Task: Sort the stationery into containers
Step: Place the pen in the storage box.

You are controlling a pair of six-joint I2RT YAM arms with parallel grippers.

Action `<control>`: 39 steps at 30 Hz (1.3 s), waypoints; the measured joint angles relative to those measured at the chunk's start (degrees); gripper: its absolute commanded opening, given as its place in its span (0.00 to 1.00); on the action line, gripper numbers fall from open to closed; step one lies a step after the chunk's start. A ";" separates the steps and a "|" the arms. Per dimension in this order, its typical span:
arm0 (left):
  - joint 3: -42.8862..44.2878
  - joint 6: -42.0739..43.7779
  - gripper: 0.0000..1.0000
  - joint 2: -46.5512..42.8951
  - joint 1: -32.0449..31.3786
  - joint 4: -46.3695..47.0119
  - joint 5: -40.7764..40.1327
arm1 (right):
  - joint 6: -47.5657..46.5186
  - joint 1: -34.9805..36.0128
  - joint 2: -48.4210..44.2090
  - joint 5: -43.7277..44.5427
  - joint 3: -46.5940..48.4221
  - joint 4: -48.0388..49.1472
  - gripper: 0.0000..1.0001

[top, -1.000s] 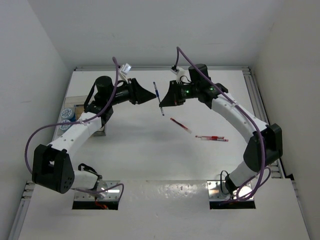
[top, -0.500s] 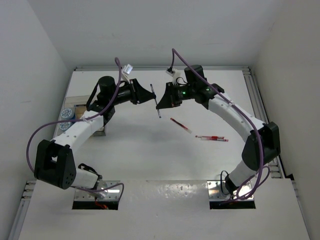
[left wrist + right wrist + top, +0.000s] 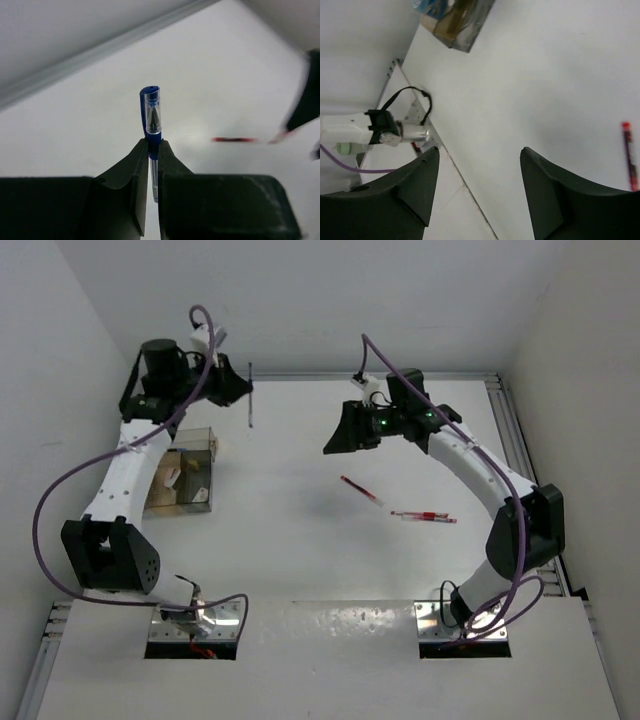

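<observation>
My left gripper [image 3: 246, 391] is raised at the back left and shut on a blue pen [image 3: 250, 405], which hangs upright above the table. In the left wrist view the pen [image 3: 152, 112] sticks out past the closed gripper [image 3: 152, 145], cap end outward. The clear box [image 3: 186, 436] stands below the left arm with beige pieces [image 3: 171, 476] inside. My right gripper [image 3: 335, 441] hovers over the middle of the table, open and empty [image 3: 480, 152]. Three red pens [image 3: 360, 490] [image 3: 424, 516] lie on the table to its front right.
The table's back rail [image 3: 330, 375] runs just behind both grippers and the right rail [image 3: 515, 440] along the side. The right wrist view shows the clear box [image 3: 457, 22] far off, the left arm's base mount [image 3: 395, 132] and one red pen [image 3: 630, 160].
The blue pen has passed from the right gripper to the left. The right gripper opened and drew back slightly. The left arm swung left and up with the pen, uncovering the box.
</observation>
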 measured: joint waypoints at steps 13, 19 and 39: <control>12.48 71.25 0.02 16.46 16.92 -30.95 -18.84 | -11.41 -6.62 -0.20 3.78 -7.43 -5.73 0.63; 12.41 87.06 0.03 21.00 20.61 -33.79 -20.90 | -15.69 -6.62 0.96 7.65 -7.82 -7.19 0.62; 7.72 90.62 0.52 25.24 19.28 -26.49 -21.38 | -23.26 -1.81 12.96 24.22 -6.62 -8.98 0.42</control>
